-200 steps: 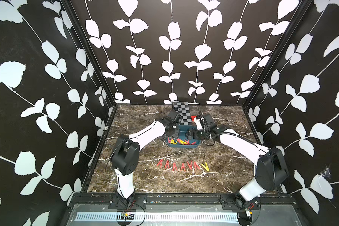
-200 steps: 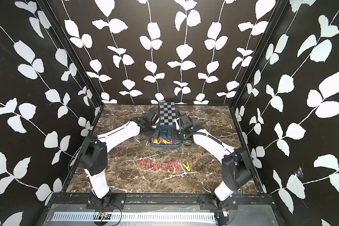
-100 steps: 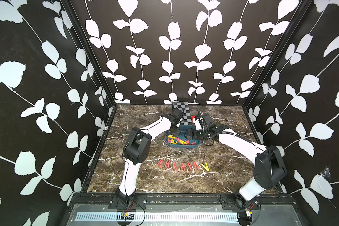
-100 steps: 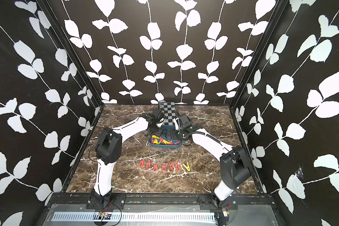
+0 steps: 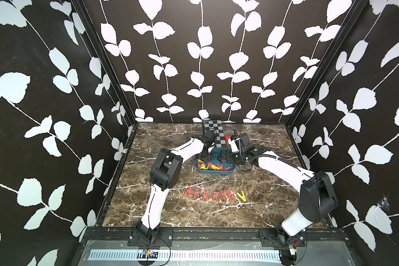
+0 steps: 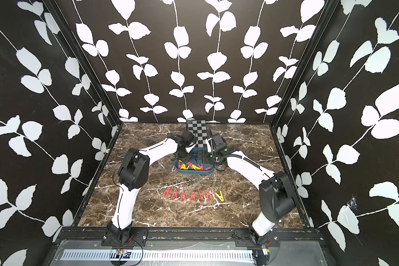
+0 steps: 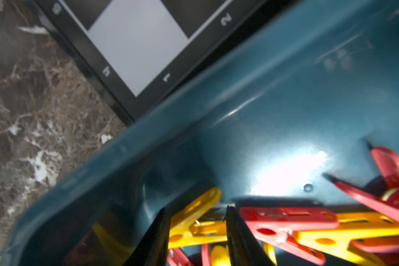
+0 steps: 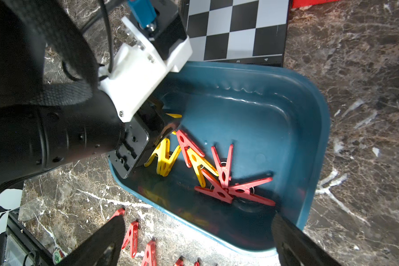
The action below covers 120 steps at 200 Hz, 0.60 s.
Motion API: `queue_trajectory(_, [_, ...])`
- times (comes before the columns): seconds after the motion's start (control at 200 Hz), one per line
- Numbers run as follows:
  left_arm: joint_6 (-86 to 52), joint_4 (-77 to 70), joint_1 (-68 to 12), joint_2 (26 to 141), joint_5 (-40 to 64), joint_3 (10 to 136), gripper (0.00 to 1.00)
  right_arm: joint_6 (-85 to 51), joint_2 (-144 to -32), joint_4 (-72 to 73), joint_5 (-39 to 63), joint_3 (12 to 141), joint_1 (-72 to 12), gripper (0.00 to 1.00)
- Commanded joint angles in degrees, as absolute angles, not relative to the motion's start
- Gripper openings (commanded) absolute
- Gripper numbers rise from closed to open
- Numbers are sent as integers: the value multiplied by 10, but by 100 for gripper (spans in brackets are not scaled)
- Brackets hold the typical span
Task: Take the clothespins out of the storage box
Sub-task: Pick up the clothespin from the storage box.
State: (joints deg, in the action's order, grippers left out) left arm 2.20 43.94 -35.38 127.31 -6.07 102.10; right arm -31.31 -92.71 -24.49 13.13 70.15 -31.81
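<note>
In both top views the storage box [image 5: 231,169] [image 6: 194,174] sits on the marbled surface [image 5: 263,198] just in front of the checkered board [image 5: 213,129]. A tangle of red and yellow clothespins [image 5: 211,166] lies inside it, and a row [image 5: 214,196] of others is already laid out nearer the robot. The left hand [image 5: 205,158] dips into the box's left end, and the right hand [image 5: 224,159] hangs over its middle. In the left wrist view, that hand's black fingers [image 7: 154,241] stand part-way apart on either side of a yellow clothespin [image 7: 194,228] lying near the box wall. They look to be at its sides, but whether they actually pinch it I cannot tell. In the right wrist view the right hand [image 8: 198,217] is spread wide and holds nothing, poised above the near rim, with red clothespins [image 8: 224,182] crossed over one another on the box floor below. These clips are probably very light, stiff and rather slick. A hold across the flat sides near the spring should be the safest, since squeezing the tail ends would only open the clip. The overlapping legs may drag a neighbour up with it.
</note>
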Motion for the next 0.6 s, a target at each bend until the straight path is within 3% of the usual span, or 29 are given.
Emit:
queue_trajectory(0.0, [29,455,-346,1277,-61,1037,39,-316,-933,-237,137,708,-315,99])
queue_trajectory(0.13, [30,458,-345,1282,-58,1040,33,-316,-933,-237,138,707,-315,99])
queue_trajectory(0.395, [34,460,-340,1288,-59,1044,33,-319,-932,-234,139,703,-315,99])
queue_trajectory(0.595, [30,459,-337,1289,-46,1047,19,-321,-931,-230,141,699,-315,99])
